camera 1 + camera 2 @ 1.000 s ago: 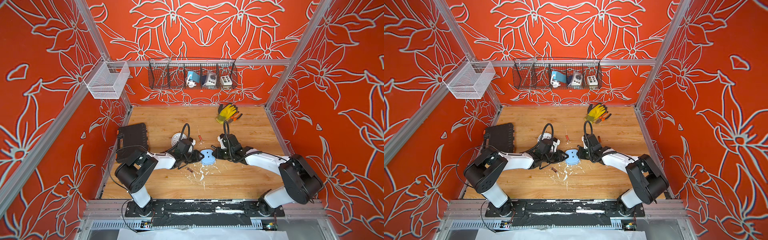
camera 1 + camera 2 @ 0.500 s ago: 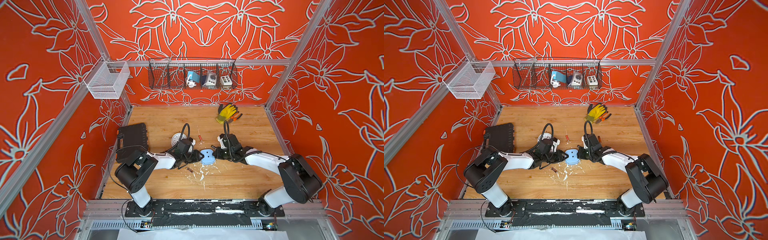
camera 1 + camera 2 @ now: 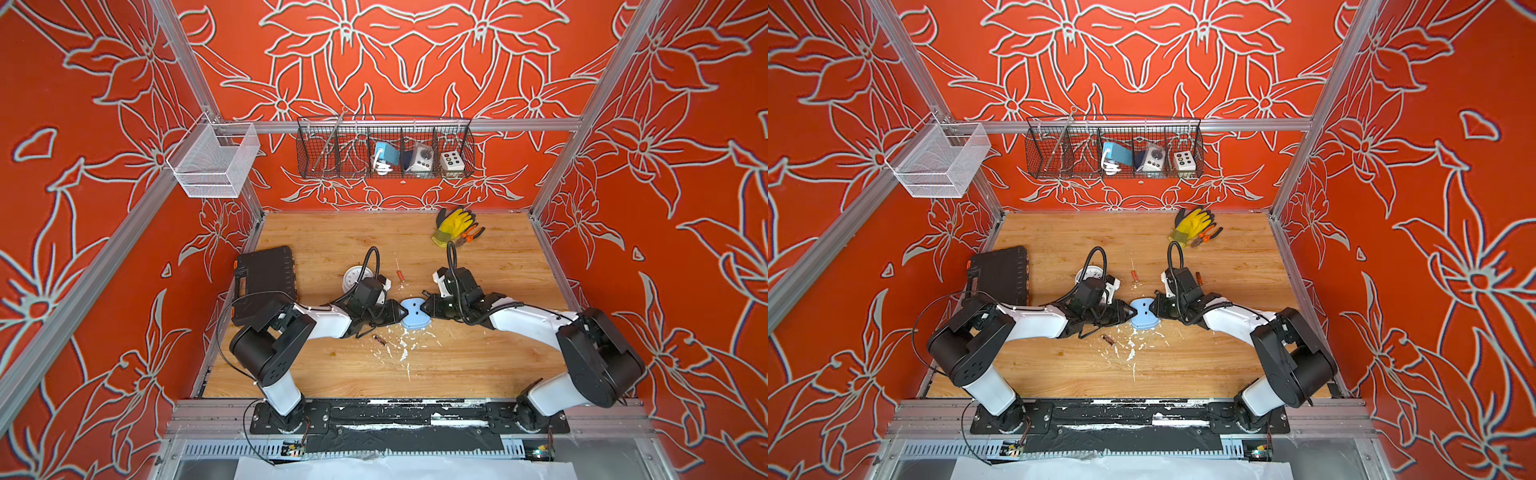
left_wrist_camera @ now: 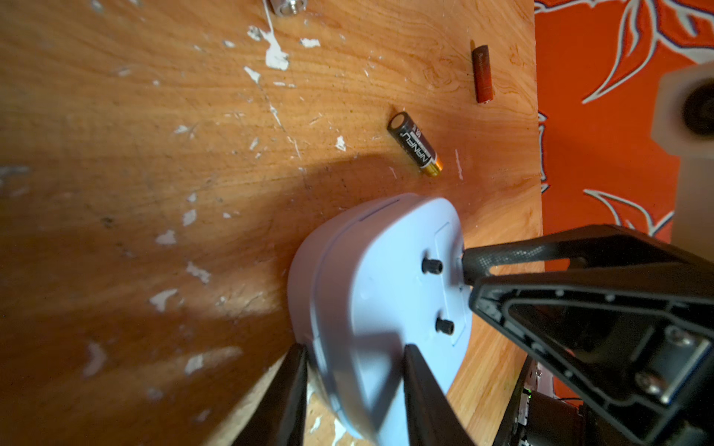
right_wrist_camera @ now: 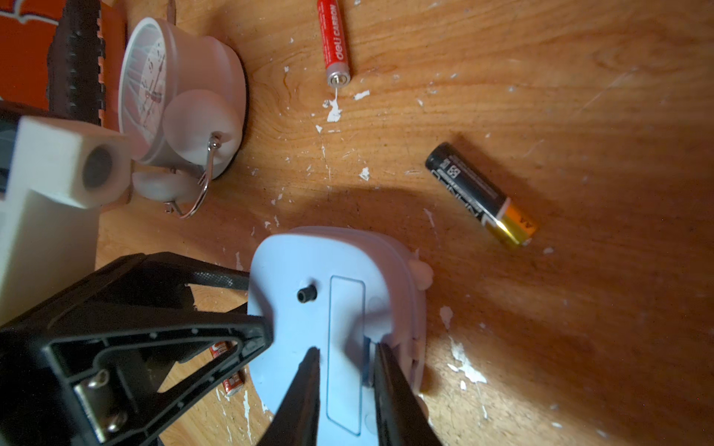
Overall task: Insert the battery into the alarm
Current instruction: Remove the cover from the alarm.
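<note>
Blue alarm [image 3: 413, 316], back up on table [image 3: 457, 365]: L gripper [image 4: 353, 349] clamped on its edge, R gripper [image 5: 347, 347] slightly apart, tips at batt. cover [image 5: 347, 305]; AA battery [image 5: 481, 195] loose just beside.

i can't see the face of the blue alarm [image 5: 347, 262], a red battery [image 5: 232, 383] sits half hidden behind the left gripper [image 5: 255, 305], and a silver-tipped battery [image 4: 288, 5] is cropped at the left wrist picture's edge.
</note>
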{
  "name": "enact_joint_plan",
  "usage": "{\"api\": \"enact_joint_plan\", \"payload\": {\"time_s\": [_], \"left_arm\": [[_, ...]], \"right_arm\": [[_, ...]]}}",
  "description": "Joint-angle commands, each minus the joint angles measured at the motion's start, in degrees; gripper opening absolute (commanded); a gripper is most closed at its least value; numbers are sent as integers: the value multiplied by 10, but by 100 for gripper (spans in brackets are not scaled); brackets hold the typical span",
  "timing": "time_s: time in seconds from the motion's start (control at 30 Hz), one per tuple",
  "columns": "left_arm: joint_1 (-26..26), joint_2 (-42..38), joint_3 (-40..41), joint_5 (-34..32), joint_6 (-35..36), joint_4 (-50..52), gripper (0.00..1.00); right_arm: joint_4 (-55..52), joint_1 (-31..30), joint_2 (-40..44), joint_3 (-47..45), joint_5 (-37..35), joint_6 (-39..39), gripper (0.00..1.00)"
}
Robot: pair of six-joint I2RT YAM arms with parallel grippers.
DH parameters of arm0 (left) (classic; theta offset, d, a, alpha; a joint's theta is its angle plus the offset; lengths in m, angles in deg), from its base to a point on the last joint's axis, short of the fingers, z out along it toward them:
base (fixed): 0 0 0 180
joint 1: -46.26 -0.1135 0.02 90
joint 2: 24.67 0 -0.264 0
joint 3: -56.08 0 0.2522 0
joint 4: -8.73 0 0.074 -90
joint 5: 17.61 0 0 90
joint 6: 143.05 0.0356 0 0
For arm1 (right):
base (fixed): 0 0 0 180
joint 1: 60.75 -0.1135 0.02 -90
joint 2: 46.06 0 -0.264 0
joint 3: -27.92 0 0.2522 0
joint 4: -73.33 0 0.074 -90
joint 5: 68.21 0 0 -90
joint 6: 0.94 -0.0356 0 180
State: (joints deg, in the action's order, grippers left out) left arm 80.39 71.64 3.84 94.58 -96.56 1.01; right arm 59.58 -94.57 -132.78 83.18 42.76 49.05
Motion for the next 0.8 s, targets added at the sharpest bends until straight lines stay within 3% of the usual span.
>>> {"api": "enact_joint_plan", "payload": {"time_s": [0.0,0.17,0.37,0.77], "left_arm": [[2,16,2,-15,9,51,34],[2,19,-1,-12,8,51,34],[2,16,0,-15,8,53,34],[2,14,0,-21,10,59,34]], "right_arm": [[-15,-3,-23,-3,15,-2,24],[17,-5,-33,-5,67,-12,17],[6,-5,-26,1,51,-6,0],[3,-3,16,-3,13,1,0]]}}
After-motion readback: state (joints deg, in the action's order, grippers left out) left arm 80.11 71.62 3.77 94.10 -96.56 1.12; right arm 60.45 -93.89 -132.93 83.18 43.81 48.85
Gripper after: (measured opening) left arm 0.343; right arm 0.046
